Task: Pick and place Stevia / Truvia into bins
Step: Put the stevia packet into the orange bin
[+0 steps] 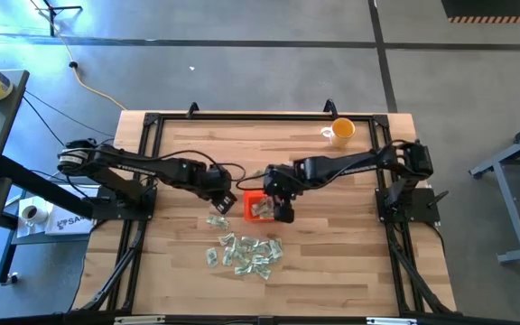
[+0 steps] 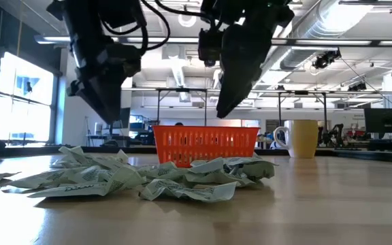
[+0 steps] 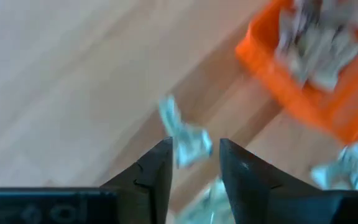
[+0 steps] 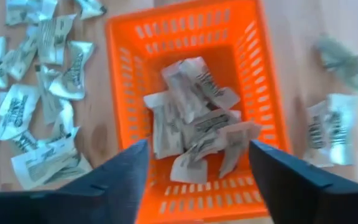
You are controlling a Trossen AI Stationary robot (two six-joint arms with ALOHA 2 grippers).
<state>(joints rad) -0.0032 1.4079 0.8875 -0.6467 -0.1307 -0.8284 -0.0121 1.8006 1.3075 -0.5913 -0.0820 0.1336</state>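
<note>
1. We see the right gripper (image 4: 197,180) hanging over the orange tray (image 4: 123,81), its two fingers spread wide apart and holding nothing.
2. Inside the tray already lies a small heap of Stevia packets (image 4: 194,124), some on top of others and crumpled.
3. The left gripper (image 3: 194,165) is just beside the tray, above the wood table (image 1: 332,271). Its fingers are a little apart, and one loose packet (image 3: 185,134) shows between the tips; we judge it lies on the table below and is not pinched.
4. Most of the packets still wait in a loose pile (image 1: 246,253) on the table, near the tray on the side away from the yellow cup (image 1: 341,132). A few lie alone close to the tray wall.
5. We think these packets are very light, thin and soft paper. They bend and wrinkle easily and can slide on the smooth wood when one finger pushes them.
6. So we would take one at a raised, folded edge or corner, where a finger can come under it, and close gently on only this one.
</note>
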